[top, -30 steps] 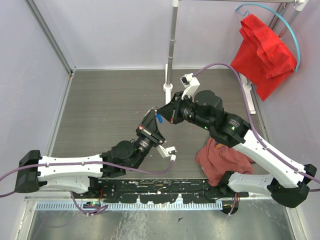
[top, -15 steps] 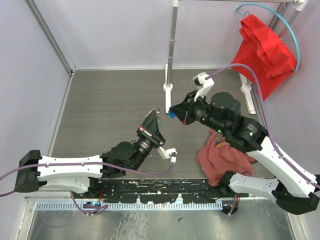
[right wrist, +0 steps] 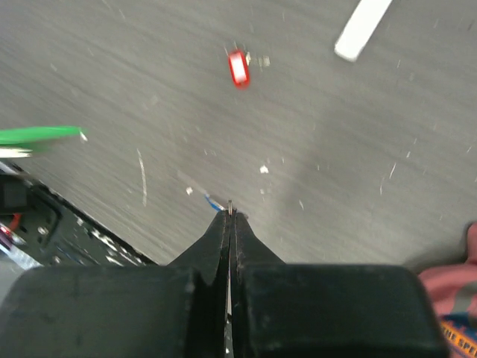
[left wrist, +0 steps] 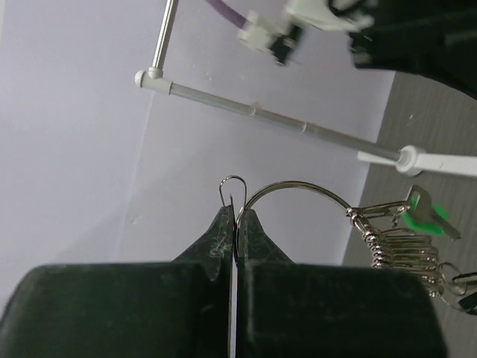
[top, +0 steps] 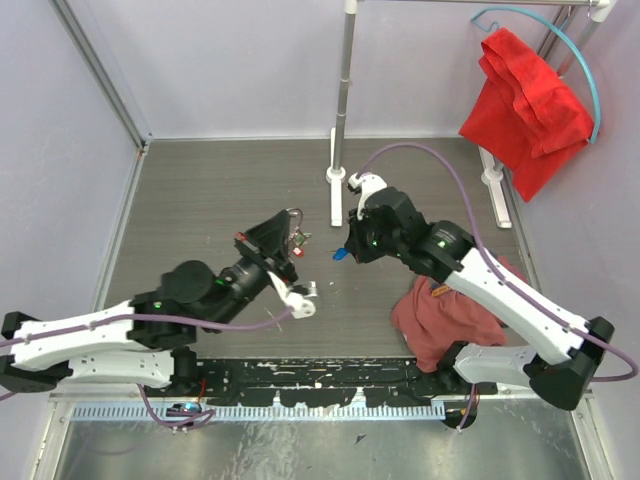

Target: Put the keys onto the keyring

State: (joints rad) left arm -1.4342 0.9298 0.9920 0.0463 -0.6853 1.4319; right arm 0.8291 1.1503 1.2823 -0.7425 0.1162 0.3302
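**While both arms hang over mid-table, each pinches one part of the key set**

As seen from above, the two arms meet near the middle of the grey table (top: pixel 200 190), their tips close together but apart. The left gripper (top: pixel 292 230) points toward the far right. Its jaws are pressed together on the keyring (left wrist: pixel 298 191), a thin silver wire loop that arches out to the right of the fingertips in the left wrist view. A row of small metal rings (left wrist: pixel 395 240) hangs on the loop's right end, and a green key (left wrist: pixel 425 215) sits there too.

Just to the right, the right gripper (top: pixel 344 250) points down and to the left. Its jaws are closed to a slit, with a blue key (top: pixel 341 256) nipped at the tip. Only a sliver of blue shows in the right wrist view, held above the table.

A red key (right wrist: pixel 238 67) lies alone on the table beyond those fingertips. A dull red cloth (top: pixel 445 320) lies crumpled on the near right of the table.
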